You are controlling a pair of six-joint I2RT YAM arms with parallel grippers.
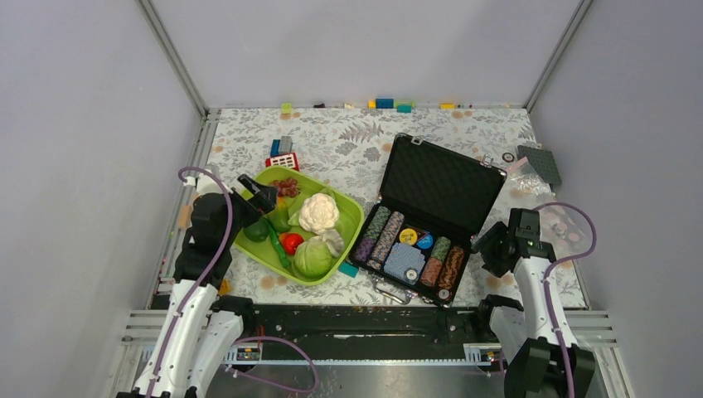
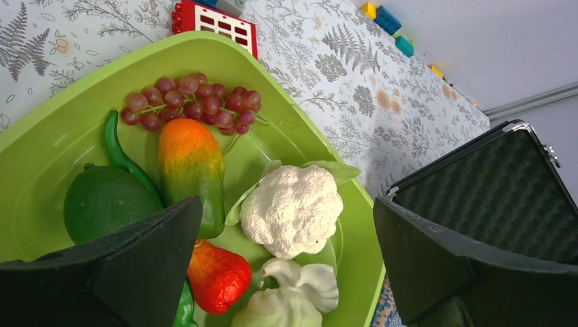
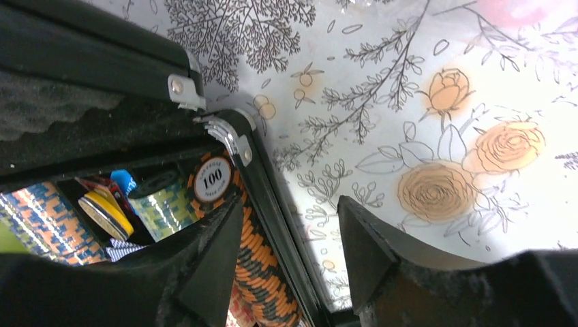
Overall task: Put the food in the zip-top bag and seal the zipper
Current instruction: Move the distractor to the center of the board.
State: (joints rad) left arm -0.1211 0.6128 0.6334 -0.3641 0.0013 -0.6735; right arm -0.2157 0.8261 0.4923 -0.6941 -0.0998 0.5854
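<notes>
Left gripper [image 1: 261, 196]: jaws spread wide, empty, above lime-green plastic tray [image 2: 41, 136]. Suggest centring on white knobbly toy cauliflower [image 2: 293, 208] (bulky, needs full spread). Right gripper [image 3: 290, 211]: half-spread, empty, beside black chip case [image 1: 439, 186]. Clear crinkly zip-top bag [image 1: 533, 184] lies far right, well apart from tray.

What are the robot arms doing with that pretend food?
The left arm hovers with open jaws over the green tray of toy food, near the cauliflower, holding nothing. The right arm moves with half-open jaws by the corner of the black chip case. The clear bag lies untouched off to the right.
</notes>
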